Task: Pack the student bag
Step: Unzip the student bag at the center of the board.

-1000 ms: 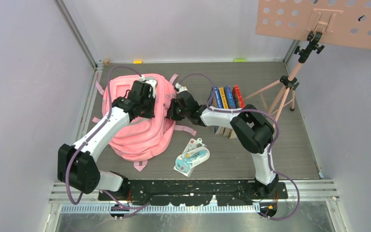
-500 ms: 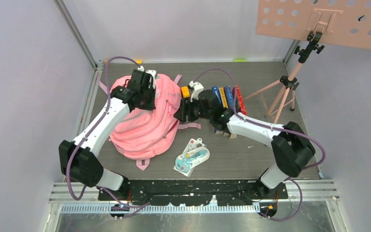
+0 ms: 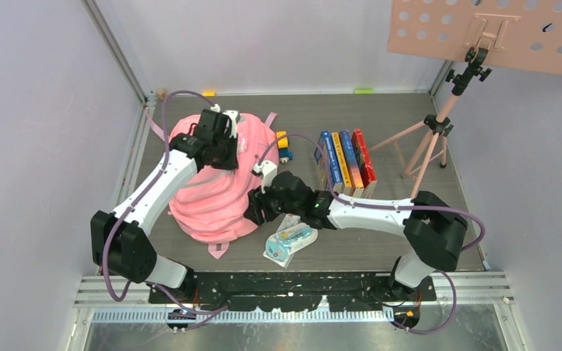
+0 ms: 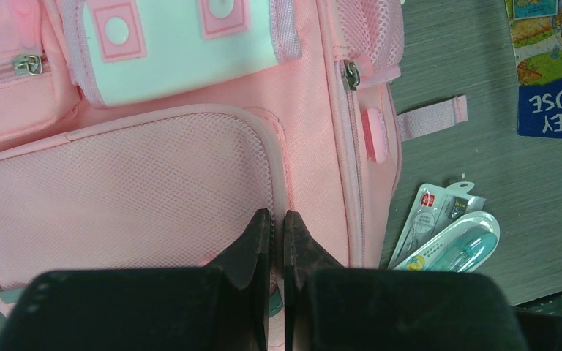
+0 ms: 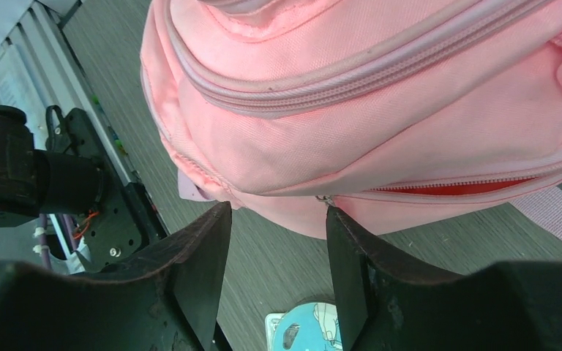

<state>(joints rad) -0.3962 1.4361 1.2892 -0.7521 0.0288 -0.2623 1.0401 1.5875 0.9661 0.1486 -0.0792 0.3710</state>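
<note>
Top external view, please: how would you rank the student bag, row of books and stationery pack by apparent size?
1. student bag, clearly largest
2. row of books
3. stationery pack, smallest

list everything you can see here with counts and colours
student bag: one, pink, left of centre on the table
books: about four, blue, yellow and red spines, in a row right of the bag
stationery packs: apparently two, overlapping, white and teal, near side, right of the bag
small item: one, yellow and blue, just right of the bag; too small to name
music stand: one, peach, far right corner
table: one, grey
left gripper: shut, tips at the bag's front
right gripper: open, by the bag's lower zip
</note>
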